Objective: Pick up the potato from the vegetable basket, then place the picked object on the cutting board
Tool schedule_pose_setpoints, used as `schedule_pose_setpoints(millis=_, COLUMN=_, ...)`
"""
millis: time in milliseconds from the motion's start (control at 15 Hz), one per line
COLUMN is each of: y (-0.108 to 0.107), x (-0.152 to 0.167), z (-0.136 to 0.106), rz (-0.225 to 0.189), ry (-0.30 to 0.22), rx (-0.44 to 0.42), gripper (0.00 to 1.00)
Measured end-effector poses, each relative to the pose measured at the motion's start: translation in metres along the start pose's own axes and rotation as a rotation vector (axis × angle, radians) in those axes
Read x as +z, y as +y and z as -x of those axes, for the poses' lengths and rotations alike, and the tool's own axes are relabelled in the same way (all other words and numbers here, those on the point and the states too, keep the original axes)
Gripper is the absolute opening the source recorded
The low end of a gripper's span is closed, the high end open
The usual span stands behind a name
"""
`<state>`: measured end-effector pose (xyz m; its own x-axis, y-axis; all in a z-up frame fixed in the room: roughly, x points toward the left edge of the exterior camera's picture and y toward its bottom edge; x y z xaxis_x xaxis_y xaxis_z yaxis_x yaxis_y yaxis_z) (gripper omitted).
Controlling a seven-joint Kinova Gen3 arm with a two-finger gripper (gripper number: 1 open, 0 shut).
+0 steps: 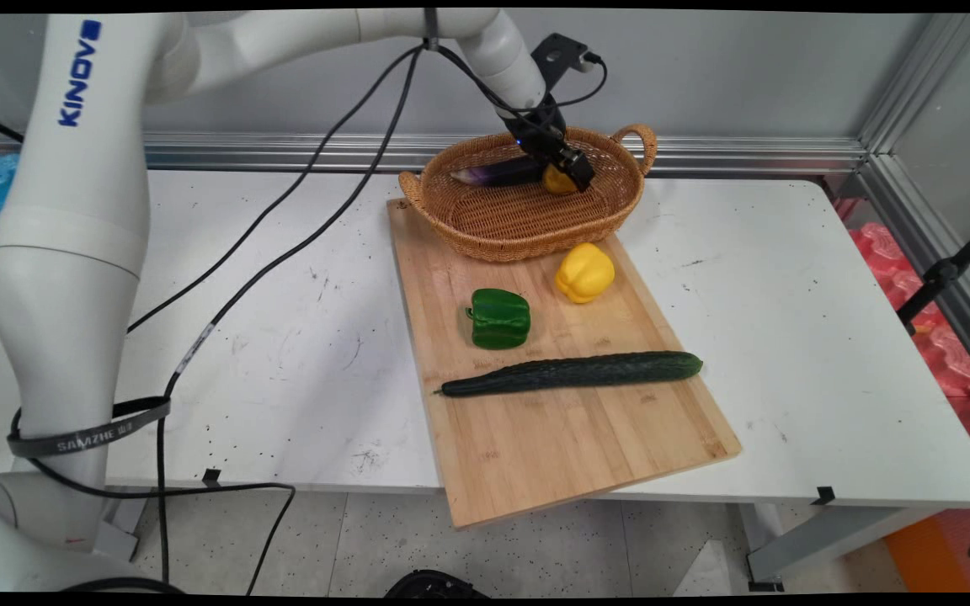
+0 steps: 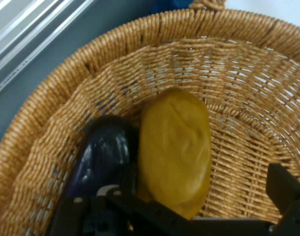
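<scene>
**Gripper down inside the wicker basket, jaws spread around a yellow-orange fruit**

The gripper reaches into the wicker basket at the far end of the wooden cutting board. In the hand view its jaws stand open, one on each side of a smooth yellow-orange fruit; whether they touch it I cannot tell. A dark purple eggplant lies just beside the fruit, touching it, along the basket's back wall. The woven wall rises close behind both, so there is little room on that side; the basket floor to the fruit's other side is bare.

On the board, outside the basket, a yellow bell pepper sits just by the basket's near rim, a green bell pepper beside it toward the left, and a long cucumber lies across the board nearer the camera. The board's near corner overhangs the tabletop edge. Wide bare tabletop lies left and right of the board.
</scene>
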<state>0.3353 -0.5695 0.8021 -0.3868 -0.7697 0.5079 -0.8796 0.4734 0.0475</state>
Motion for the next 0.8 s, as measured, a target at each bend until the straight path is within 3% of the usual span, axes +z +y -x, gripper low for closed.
schedule_pose_setpoints(millis=267, y=0.002, x=0.014, z=-0.006, rz=0.000, ry=-0.013, rx=0.003, gripper=1.00)
schedule_pose_setpoints(millis=333, y=0.002, x=0.015, z=-0.007, rz=-0.001, ry=-0.014, rx=0.006, gripper=0.00)
schedule_pose_setpoints(millis=800, y=0.001, x=0.009, z=-0.011, rz=-0.008, ry=-0.001, rx=0.052, gripper=0.00)
